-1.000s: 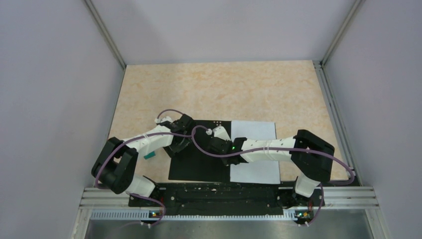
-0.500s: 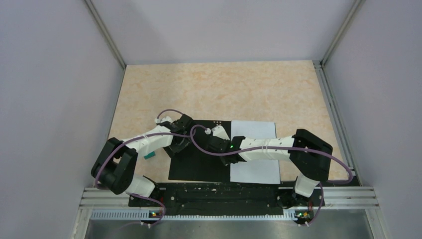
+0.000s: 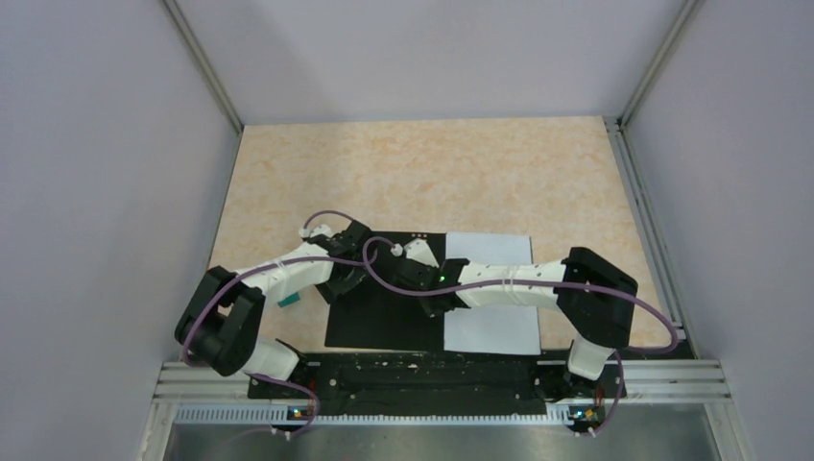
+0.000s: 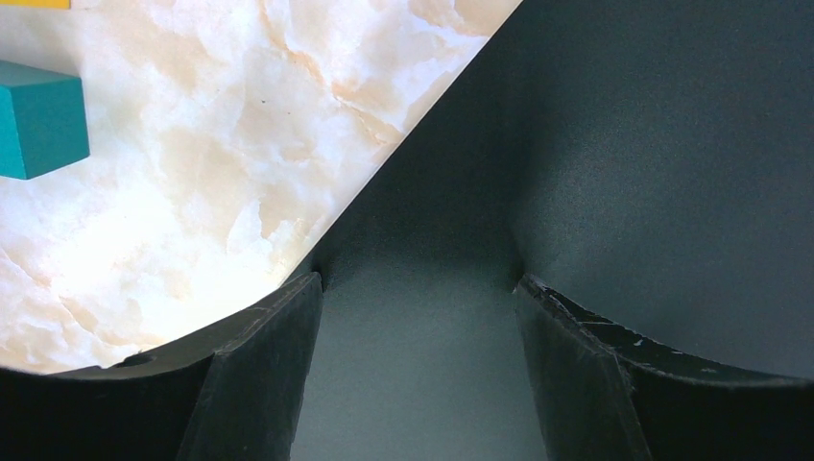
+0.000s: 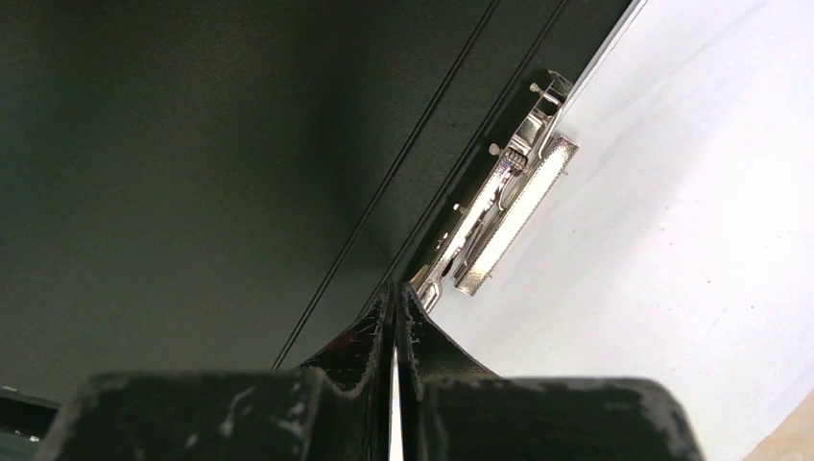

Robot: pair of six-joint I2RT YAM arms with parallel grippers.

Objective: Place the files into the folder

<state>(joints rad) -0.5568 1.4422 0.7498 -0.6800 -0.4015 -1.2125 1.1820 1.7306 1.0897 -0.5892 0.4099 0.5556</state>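
Top external: folder (image 3: 384, 322) lies open on the desk (image 3: 432, 173), black inner faces up, with the files (image 3: 494, 331) stacked on its right half, edge toward the spine. Left wrist: left end effector (image 4: 418, 283) has its fingers spread wide, gripping nothing, low over the outer edge of the left cover; teal block (image 4: 38, 120) sits apart on the desk. Right wrist: right end effector (image 5: 395, 307) has its fingers closed together, tips just beside the near end of the metal spine clip (image 5: 504, 211); contact cannot be confirmed. Judgement: the step is seating the sheets under the clip. Press with the closed tips straight along the lever, not sideways, or the floppy sheets will skid off the cover. Left arm should pin its cover flat so the folder does not pivot. Check the paper edge is under the plate before closing.
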